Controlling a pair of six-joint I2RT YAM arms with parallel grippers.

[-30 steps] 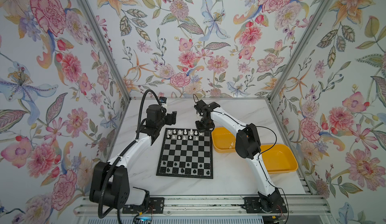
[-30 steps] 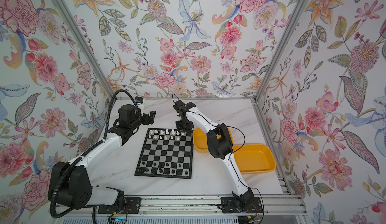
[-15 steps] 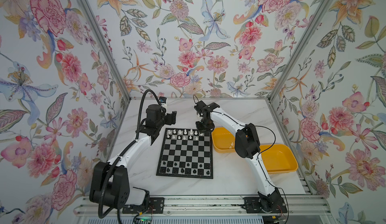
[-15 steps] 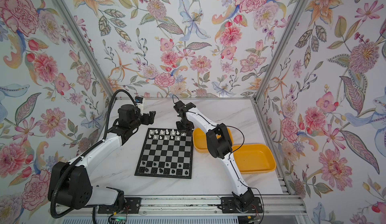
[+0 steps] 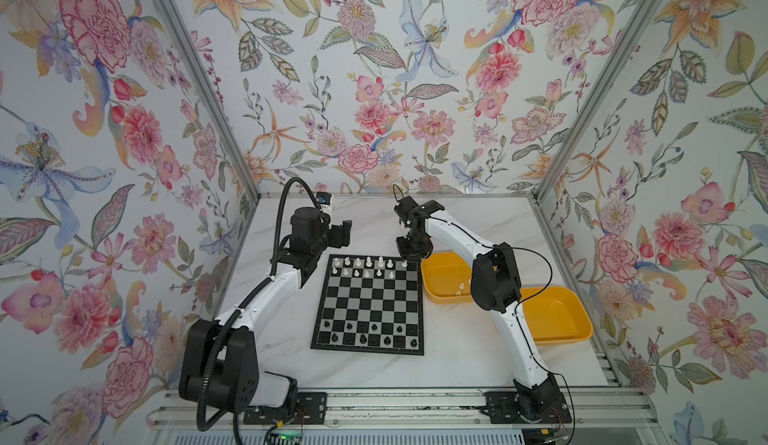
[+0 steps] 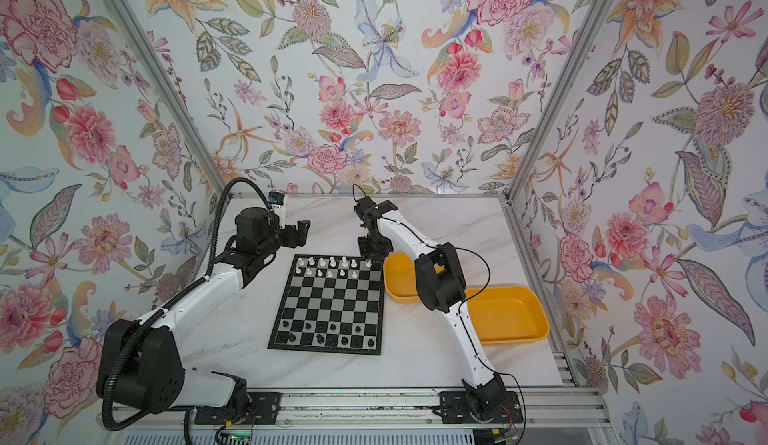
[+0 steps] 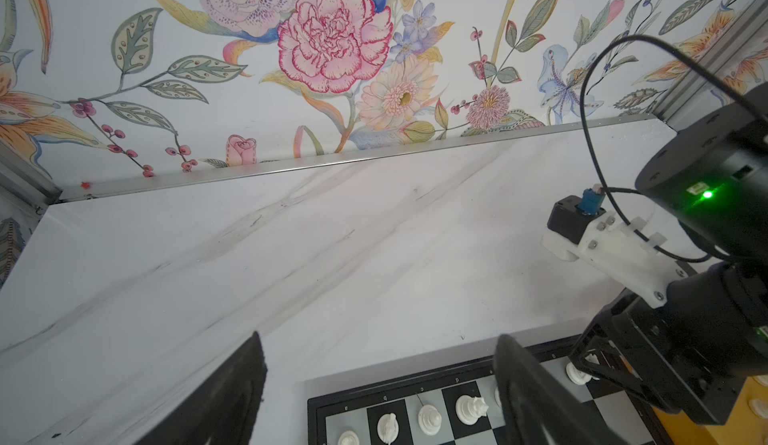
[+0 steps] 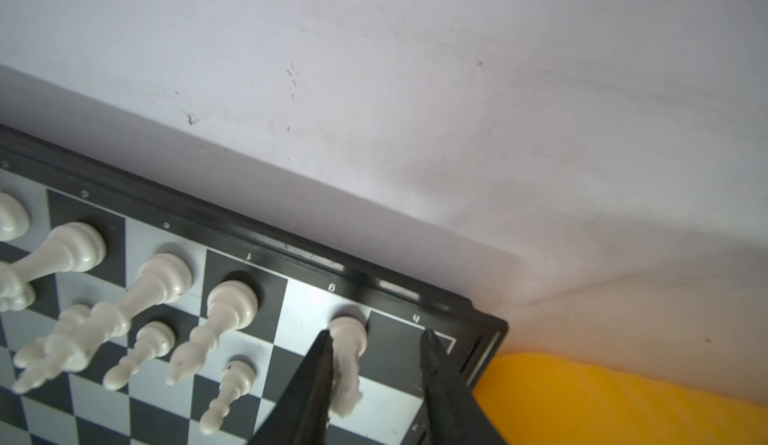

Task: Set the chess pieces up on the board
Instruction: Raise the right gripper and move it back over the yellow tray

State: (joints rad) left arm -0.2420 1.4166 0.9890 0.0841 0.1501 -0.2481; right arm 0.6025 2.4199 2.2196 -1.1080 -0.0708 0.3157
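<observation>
**Standing piece could be tipped**

Over the far right corner of the flat black-and-silver chessboard (image 5: pixel 370 301), the right arm (image 5: pixel 457 235) is bent steeply down. The right gripper (image 8: pixel 377 335) is parted, one finger (image 8: pixel 320 364) touching the small white plastic chess piece (image 8: pixel 349 330) standing there; a sideways lift could topple it. The left gripper (image 7: pixel 380 337) is held wide open, empty.

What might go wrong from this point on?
The right hand is open around the white knight, but one finger appears to touch it; lifting away askew may topple it. The knight's base sits at its square's edge, crowding the bare corner square for the next piece.
</observation>
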